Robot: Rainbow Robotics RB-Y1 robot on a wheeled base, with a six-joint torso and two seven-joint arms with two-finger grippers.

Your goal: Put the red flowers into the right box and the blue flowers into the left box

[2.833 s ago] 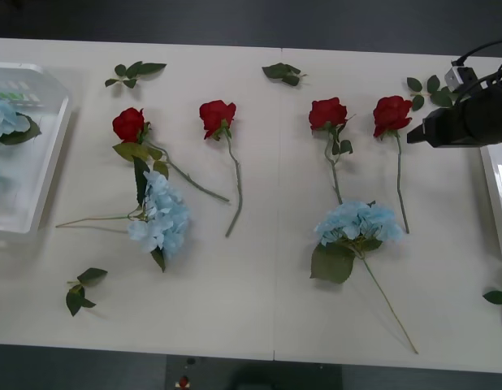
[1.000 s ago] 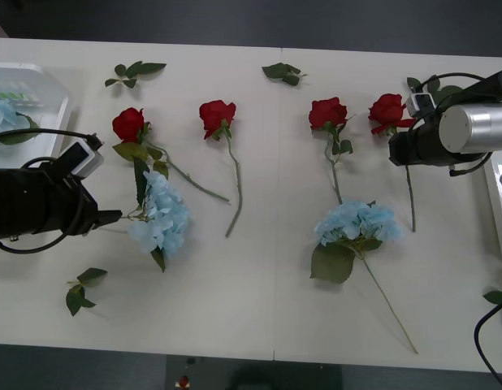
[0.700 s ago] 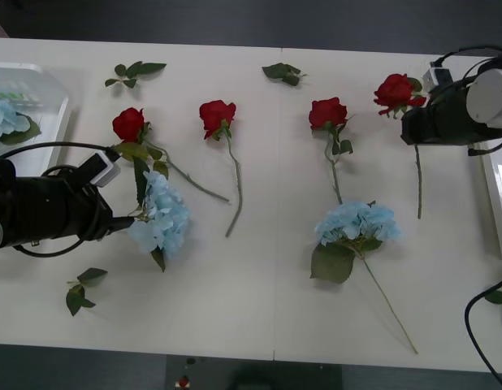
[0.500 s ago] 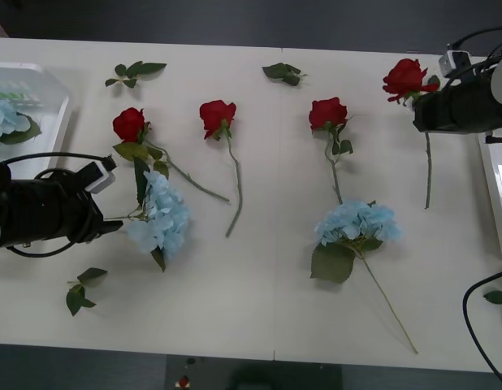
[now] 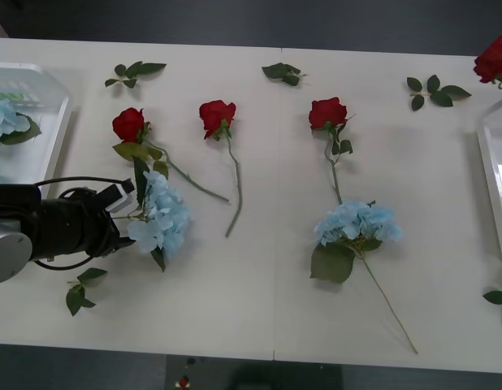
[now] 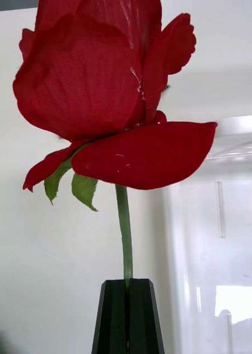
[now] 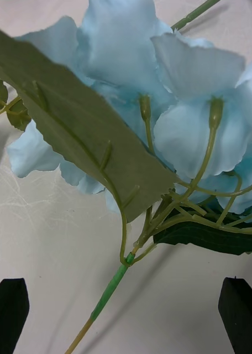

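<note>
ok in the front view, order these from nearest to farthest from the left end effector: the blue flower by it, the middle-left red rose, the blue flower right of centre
Measured from the left end effector:
1. Blue flower beside it, its stem between the open fingers.
2. Middle-left red rose, farther back, toward the centre.
3. Blue flower right of centre, far across the table.

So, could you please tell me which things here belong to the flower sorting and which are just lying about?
Job:
- red flowers
- blue flowers
- left box
- right box
- left end effector
- right end effector

Lying about:
- loose leaf sprigs
- table
</note>
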